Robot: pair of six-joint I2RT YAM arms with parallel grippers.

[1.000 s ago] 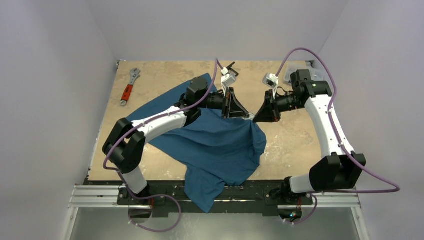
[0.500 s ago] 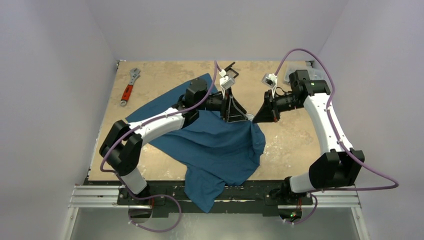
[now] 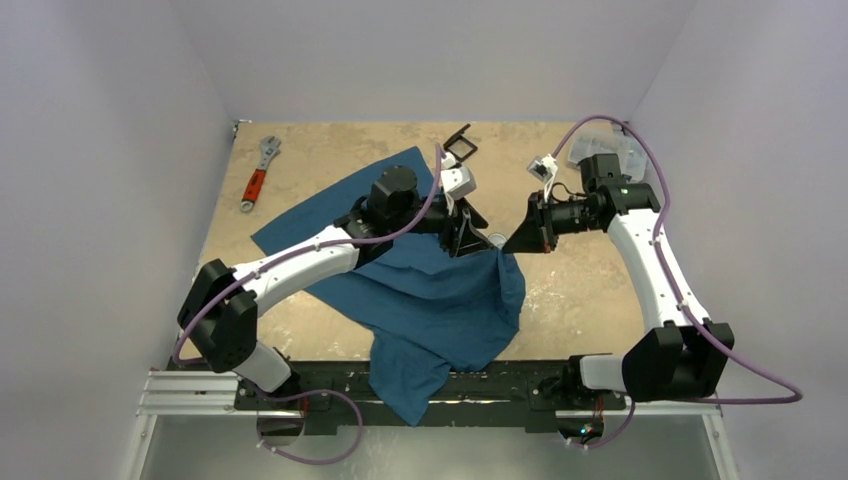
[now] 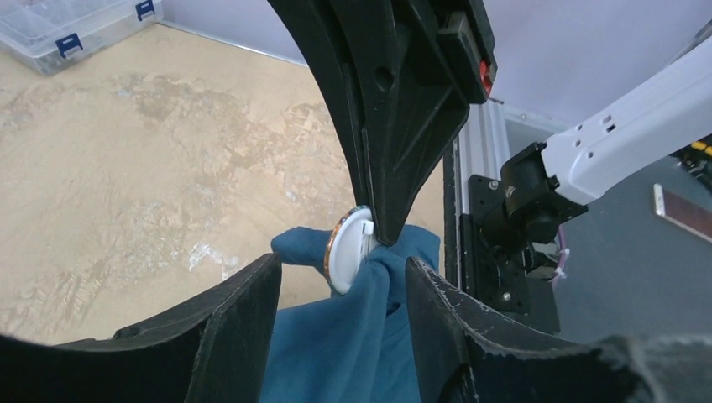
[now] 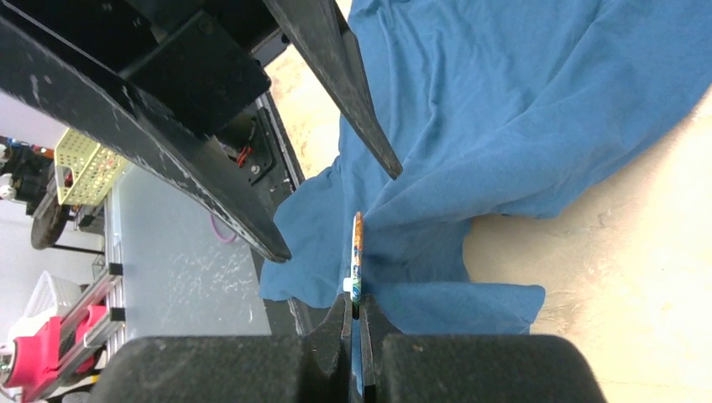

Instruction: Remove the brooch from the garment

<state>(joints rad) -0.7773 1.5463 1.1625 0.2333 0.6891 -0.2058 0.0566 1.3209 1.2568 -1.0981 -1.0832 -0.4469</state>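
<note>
Beyond table (image 3: 300, 160), brooch (image 4: 348, 251) edge-on, face hidden

My overhead camera sits above and behind the arm bases, looking down over the whole table (image 3: 300, 180). My left wrist camera looks out between its own fingers (image 4: 227, 336), close up, toward the right arm's side. My right wrist camera looks back the opposite way, also close. All three share the brooch (image 4: 348, 252) on the shirt's (image 5: 520, 101) raised fold.
</note>
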